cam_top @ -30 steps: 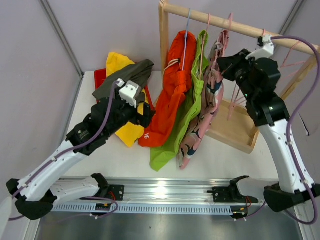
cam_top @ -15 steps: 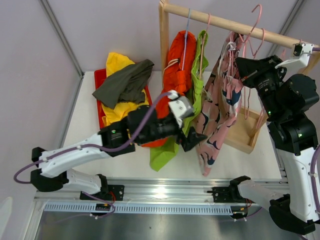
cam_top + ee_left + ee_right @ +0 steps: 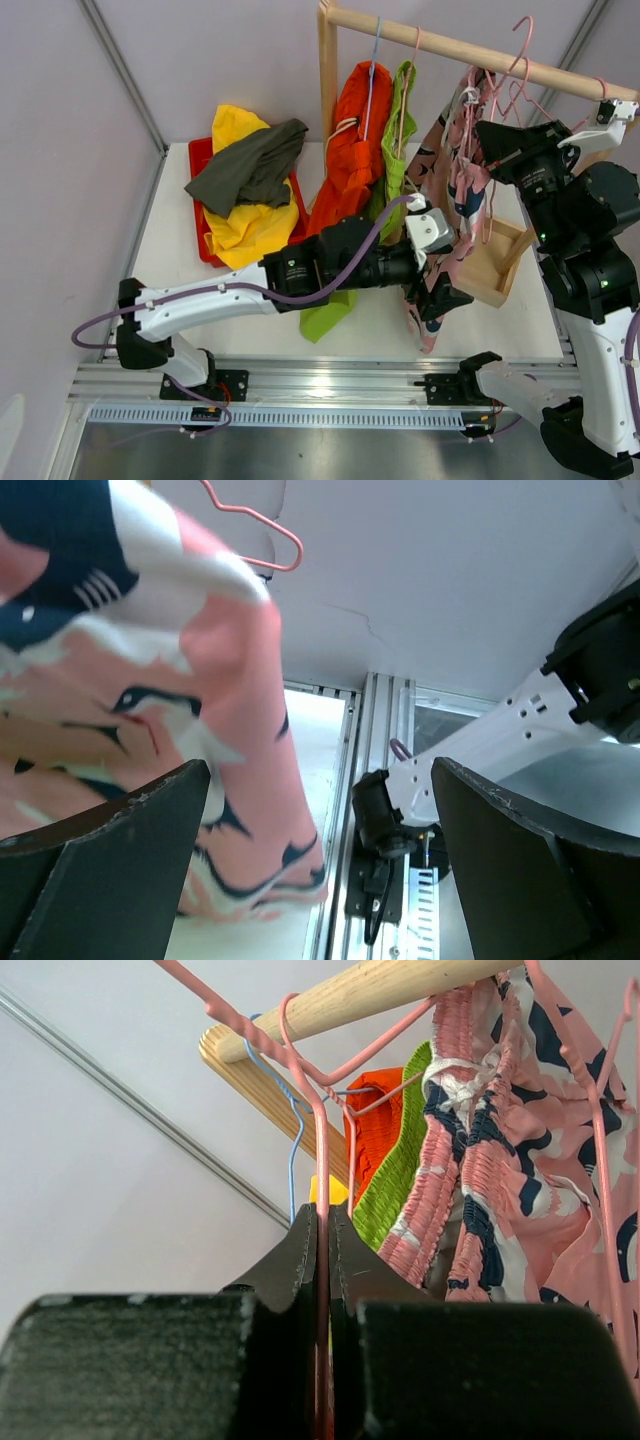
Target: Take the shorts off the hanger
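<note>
Up at 2 o'clock in the overhead view, the right gripper is clamped on a pink hanger. Its wrist camera shows both fingers pressed together, with the hanger's wire running straight up between them. The pink patterned shorts hang from this hanger by their gathered waistband and drape down toward 6 o'clock, just below the wooden rail. Whether the hanger's hook rests on the rail cannot be told.

Near the shorts' lower hem, at 3 o'clock from centre overhead, sits the left gripper with its fingers spread wide apart and nothing pinched. In its wrist view the pink fabric fills the 9 to 11 o'clock part, behind the finger on that side, and the hem reaches down into the gap. Whether cloth and finger touch cannot be told.

At 9 o'clock of the pink pair, lime green shorts and then orange shorts hang on the same rail, the orange ones under a blue hanger.

Well apart at 10 o'clock, olive-grey shorts lie on top of yellow shorts. Both are heaped on a red tray on the table.
</note>
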Controlling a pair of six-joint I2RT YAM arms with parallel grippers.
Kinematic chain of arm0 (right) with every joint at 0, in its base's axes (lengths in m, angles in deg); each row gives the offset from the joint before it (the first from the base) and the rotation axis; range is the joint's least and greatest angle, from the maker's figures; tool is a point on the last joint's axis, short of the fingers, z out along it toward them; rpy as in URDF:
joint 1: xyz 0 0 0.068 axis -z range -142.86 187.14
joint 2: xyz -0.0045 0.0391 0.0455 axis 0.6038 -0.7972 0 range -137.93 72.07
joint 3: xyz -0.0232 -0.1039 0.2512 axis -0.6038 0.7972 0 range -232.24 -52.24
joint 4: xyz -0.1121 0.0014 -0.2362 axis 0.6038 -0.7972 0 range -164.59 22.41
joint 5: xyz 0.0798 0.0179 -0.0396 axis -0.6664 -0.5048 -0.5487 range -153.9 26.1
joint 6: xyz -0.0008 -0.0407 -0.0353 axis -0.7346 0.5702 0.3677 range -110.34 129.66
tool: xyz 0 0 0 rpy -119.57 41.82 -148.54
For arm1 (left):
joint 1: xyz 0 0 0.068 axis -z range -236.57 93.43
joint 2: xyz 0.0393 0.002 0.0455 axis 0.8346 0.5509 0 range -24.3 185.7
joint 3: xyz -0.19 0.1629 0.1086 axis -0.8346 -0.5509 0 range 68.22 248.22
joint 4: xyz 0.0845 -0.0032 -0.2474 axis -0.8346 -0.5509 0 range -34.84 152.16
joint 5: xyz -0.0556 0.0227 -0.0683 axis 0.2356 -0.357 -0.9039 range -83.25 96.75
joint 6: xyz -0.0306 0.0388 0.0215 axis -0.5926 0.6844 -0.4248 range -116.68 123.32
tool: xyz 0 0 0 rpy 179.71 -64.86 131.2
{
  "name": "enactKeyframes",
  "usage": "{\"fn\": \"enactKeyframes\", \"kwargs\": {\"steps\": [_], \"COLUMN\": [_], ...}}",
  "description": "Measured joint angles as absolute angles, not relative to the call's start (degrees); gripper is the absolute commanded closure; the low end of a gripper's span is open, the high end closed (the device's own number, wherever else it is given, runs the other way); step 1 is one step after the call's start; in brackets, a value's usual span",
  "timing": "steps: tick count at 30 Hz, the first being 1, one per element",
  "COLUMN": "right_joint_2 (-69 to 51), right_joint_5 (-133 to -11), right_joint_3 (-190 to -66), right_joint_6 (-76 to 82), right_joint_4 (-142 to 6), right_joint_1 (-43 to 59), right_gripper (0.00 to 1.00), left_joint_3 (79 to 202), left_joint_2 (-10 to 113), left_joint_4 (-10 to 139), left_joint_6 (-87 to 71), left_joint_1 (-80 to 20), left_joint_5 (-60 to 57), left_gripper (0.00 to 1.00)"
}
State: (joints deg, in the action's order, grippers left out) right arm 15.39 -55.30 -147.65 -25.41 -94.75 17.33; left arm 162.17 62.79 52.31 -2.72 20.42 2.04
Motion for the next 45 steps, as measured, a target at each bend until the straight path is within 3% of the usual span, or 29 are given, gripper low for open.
{"fn": "enactKeyframes", "kwargs": {"steps": [3, 5, 7, 8, 10, 11, 20, 31, 39, 45], "right_joint_2": [16.1, 16.3, 16.5, 16.5, 16.7, 16.8, 16.9, 16.1, 18.6, 23.2], "right_joint_5": [-55.2, -55.2, -55.2, -55.3, -55.3, -55.3, -54.7, -54.2, -53.2, -53.5], "right_joint_3": [-146.8, -146.8, -146.8, -146.8, -146.8, -146.8, -146.8, -147.2, -145.6, -143.4], "right_joint_6": [-25.9, -26.2, -26.4, -26.4, -26.4, -26.4, -26.3, -25.9, -27.0, -30.9], "right_joint_4": [-94.4, -94.3, -94.3, -94.3, -94.4, -94.4, -95.0, -98.2, -100.4, -104.2], "right_joint_1": [17.3, 17.3, 17.3, 17.3, 17.3, 17.3, 17.3, 16.9, 17.0, 17.0], "right_gripper": [1.0, 1.0, 1.0, 1.0, 1.0, 1.0, 1.0, 1.0, 1.0, 1.0], "left_joint_3": [165.2, 166.4, 167.2, 167.3, 167.3, 167.3, 156.7, 135.7, 139.6, 153.2], "left_joint_2": [65.9, 67.7, 69.5, 70.3, 71.5, 72.1, 65.9, 50.5, 59.4, 69.3], "left_joint_4": [53.4, 54.0, 54.3, 54.5, 54.6, 54.6, 58.1, 63.2, 59.0, 51.3], "left_joint_6": [-2.7, -2.7, -2.9, -2.6, -2.4, -2.4, -2.3, -5.5, -5.6, -4.1], "left_joint_1": [20.4, 20.4, 20.5, 20.5, 20.4, 20.4, 22.4, 35.7, 29.9, 18.0], "left_joint_5": [2.0, 2.0, 2.1, 2.5, 3.4, 3.9, 8.7, 18.7, 19.9, 19.4], "left_gripper": [0.02, 0.12, 0.45, 0.73, 0.96, 1.0, 1.0, 1.0, 1.0, 1.0]}}
